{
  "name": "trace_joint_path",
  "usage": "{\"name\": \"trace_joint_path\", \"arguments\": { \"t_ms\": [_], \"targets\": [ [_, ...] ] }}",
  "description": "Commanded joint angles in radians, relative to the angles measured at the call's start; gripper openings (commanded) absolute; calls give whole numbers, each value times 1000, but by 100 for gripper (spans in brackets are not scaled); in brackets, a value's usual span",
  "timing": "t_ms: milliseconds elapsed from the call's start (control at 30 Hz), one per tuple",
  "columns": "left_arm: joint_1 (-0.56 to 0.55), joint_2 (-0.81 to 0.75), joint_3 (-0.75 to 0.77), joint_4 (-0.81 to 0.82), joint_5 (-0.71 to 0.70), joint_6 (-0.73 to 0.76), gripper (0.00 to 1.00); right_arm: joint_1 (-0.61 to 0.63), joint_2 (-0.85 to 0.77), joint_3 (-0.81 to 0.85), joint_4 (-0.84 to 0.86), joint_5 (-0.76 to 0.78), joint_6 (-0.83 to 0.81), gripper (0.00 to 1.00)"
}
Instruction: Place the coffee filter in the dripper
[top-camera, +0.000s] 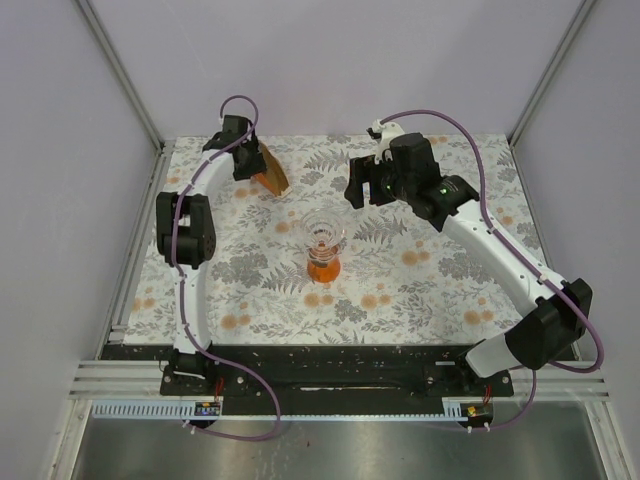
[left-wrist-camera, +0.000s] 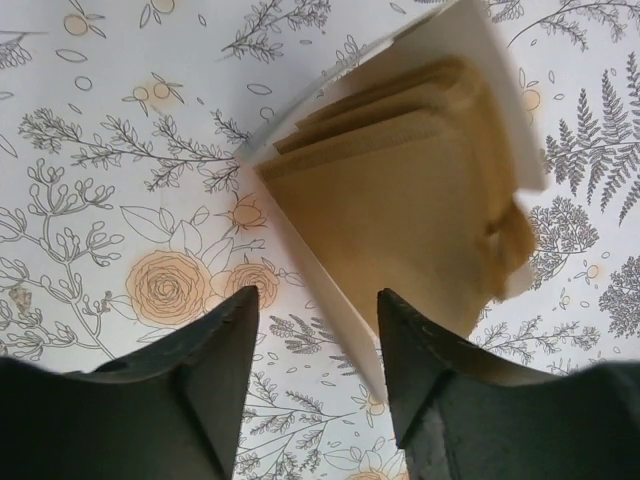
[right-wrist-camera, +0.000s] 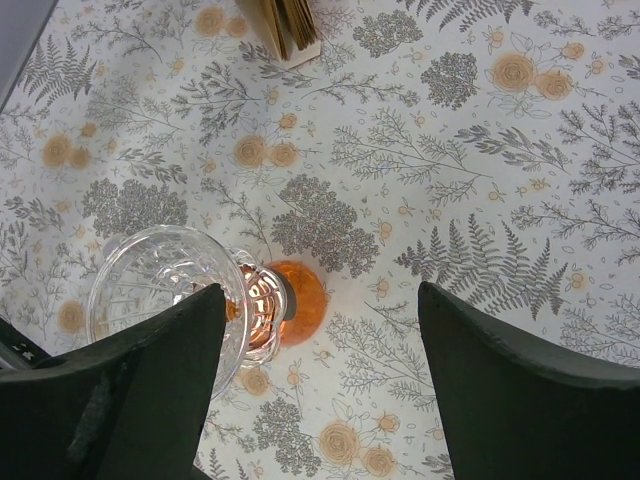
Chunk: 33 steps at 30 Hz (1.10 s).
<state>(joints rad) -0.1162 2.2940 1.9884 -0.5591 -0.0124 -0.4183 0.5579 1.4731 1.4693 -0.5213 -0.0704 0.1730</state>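
Note:
The dripper (top-camera: 323, 243), a clear ribbed cone on an orange base, stands upright and empty at the table's middle. In the right wrist view the dripper (right-wrist-camera: 165, 280) is beside my left finger. My right gripper (right-wrist-camera: 320, 292) is open and empty, hovering above and right of it (top-camera: 362, 190). The bundle of brown filters (left-wrist-camera: 400, 190) leans in its holder at the back left (top-camera: 272, 172). My left gripper (left-wrist-camera: 318, 300) is open right at the bundle (top-camera: 250, 160), with the holder's pale edge between the fingers. No single coffee filter shows apart from the bundle.
The flowered tablecloth (top-camera: 440, 270) covers the table. Grey walls and metal frame posts (top-camera: 125, 70) close in the back and sides. The bundle's lower end also shows at the top of the right wrist view (right-wrist-camera: 285, 20).

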Motion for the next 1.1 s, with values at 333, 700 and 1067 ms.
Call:
{"name": "trace_joint_path", "arguments": {
  "t_ms": [333,700,1067],
  "targets": [
    [18,-42,6,31,69,18,0,-4,9,-1,24,12,-23,85],
    [38,-388,-275,-21,259,381,0,-4,-43,14,-2,-54,-20,84],
    [39,-767,-453,-283,333,702,0,75,-22,167,38,-89,-4,77]
  ]
}}
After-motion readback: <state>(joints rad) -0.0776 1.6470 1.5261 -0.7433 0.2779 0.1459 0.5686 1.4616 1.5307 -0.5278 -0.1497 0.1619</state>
